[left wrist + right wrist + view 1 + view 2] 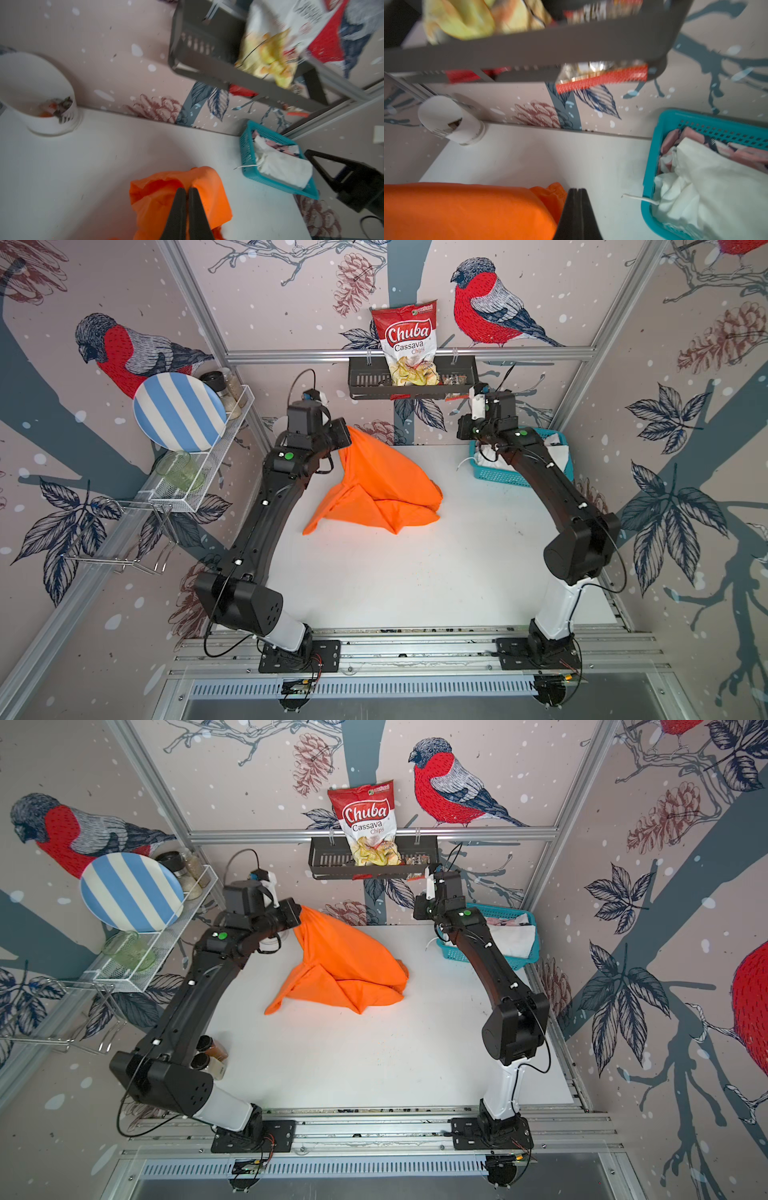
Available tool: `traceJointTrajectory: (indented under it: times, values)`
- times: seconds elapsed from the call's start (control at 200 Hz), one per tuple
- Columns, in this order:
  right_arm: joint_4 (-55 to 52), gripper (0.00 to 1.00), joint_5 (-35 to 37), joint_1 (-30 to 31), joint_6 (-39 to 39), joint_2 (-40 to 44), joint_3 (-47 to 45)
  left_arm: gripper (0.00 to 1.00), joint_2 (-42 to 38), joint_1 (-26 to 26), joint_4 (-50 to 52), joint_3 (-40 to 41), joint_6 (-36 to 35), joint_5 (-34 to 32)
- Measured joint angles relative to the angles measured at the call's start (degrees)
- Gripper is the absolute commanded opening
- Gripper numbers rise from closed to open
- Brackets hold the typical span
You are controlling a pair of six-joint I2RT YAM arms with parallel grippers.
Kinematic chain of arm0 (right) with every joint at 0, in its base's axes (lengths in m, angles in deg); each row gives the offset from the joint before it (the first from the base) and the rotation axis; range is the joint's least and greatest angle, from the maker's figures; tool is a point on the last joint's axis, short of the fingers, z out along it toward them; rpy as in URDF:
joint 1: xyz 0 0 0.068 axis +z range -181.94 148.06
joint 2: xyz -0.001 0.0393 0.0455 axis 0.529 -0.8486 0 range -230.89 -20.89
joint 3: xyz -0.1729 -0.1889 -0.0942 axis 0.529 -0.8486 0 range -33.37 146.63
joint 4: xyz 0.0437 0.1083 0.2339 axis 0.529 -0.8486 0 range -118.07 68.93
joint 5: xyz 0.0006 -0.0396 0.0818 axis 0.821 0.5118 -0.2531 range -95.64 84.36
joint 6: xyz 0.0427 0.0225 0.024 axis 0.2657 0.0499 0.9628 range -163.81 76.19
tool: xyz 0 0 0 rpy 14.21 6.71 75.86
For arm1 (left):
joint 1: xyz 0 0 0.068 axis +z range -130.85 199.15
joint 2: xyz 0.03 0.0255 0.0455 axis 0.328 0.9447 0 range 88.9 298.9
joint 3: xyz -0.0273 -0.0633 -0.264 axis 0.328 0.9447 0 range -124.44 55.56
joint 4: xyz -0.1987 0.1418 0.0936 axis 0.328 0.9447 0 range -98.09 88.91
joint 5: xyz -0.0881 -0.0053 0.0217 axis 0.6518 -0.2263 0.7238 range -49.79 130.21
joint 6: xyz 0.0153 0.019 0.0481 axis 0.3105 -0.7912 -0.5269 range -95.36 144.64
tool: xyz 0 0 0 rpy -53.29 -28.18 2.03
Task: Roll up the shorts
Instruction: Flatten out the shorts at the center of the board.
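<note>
Here the left gripper (187,190) pinches a raised fold of the bright orange cloth shorts (382,485); the right gripper (578,190), fingers together and empty, has the teal plastic basket (652,166) nearby.

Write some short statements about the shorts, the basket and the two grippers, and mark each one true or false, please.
1. The left gripper is closed on the bright orange cloth shorts. True.
2. The orange shorts are rolled up. False: they are loosely crumpled, with one part lifted and the rest lying on the white table.
3. The teal plastic basket holds the plain white shorts and the pink printed shorts. True.
4. The right gripper holds the white shorts. False: it is closed on nothing, beside the basket.
5. The red-and-white chip bag lies on the table. False: it stands in the dark wall shelf.
</note>
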Motion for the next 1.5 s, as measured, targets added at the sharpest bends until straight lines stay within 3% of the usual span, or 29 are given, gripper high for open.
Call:
traceJointTrajectory:
  times: [0.07, 0.155, 0.27, 0.365, 0.55, 0.695, 0.81, 0.91, 1.005, 1.161, 1.226, 1.266, 1.341, 1.391, 1.501]
  values:
    - [2.67, 0.00, 0.61, -0.04, 1.29, 4.74, -5.79, 0.00, 0.26, -3.23, 0.76, -4.44, -0.59, 1.36]
    - [5.22, 0.00, 1.14, -0.61, 2.89, 10.29, -15.45, 0.00, -1.11, -10.38, 1.25, -3.85, -1.90, 3.45]
    - [6.84, 0.00, 1.16, -4.26, 6.08, 16.61, -27.65, 0.00, -7.28, -20.90, 1.05, 6.99, -3.32, 5.57]
    - [7.45, 0.00, 0.42, -8.20, 8.20, 21.16, -34.71, 0.00, -14.86, -25.18, -1.14, 19.71, -3.08, 7.80]
    - [8.52, 0.12, -4.66, -7.80, 8.87, 24.65, -40.26, 0.00, -24.98, -25.90, -4.00, 36.50, 0.70, 4.33]
    - [8.63, 0.32, -7.39, -0.87, 8.44, 22.71, -41.83, 0.00, -27.80, -25.97, -1.97, 44.37, 5.25, -5.18]
    - [7.76, 0.50, -8.92, 5.33, 6.97, 17.64, -42.93, 0.00, -28.35, -25.40, 2.34, 48.70, 9.99, -13.79]
    - [7.15, 0.63, -9.70, 7.26, 7.17, 11.78, -43.65, 0.00, -31.65, -23.80, 5.25, 53.00, 14.45, -19.56]
    - [7.26, 0.81, -11.47, 8.13, 8.85, 6.08, -43.45, 0.00, -35.91, -21.90, 5.55, 57.11, 17.64, -21.42]
    - [9.44, 0.94, -16.13, 8.63, 11.72, -3.67, -38.05, 0.00, -38.34, -20.79, 5.57, 60.89, 20.65, -21.73]
    - [12.00, 0.86, -19.56, 8.28, 13.22, -6.91, -36.24, 0.00, -38.36, -20.72, 5.57, 61.64, 21.18, -21.24]
    - [13.53, 0.69, -21.31, 8.20, 14.23, -8.20, -36.00, 0.00, -38.32, -20.72, 5.55, 61.83, 21.35, -20.98]
    - [15.47, 0.23, -24.28, 7.82, 16.76, -9.46, -36.33, 0.00, -38.32, -20.72, 5.44, 61.90, 22.23, -20.81]
    - [16.96, 0.02, -25.57, 7.48, 17.94, -9.22, -37.13, 0.00, -38.32, -20.72, 5.42, 61.75, 22.18, -20.74]
    - [19.85, 0.00, -27.63, 4.98, 22.10, -5.29, -39.60, 0.00, -38.29, -20.70, 5.44, 59.32, 21.46, -20.61]
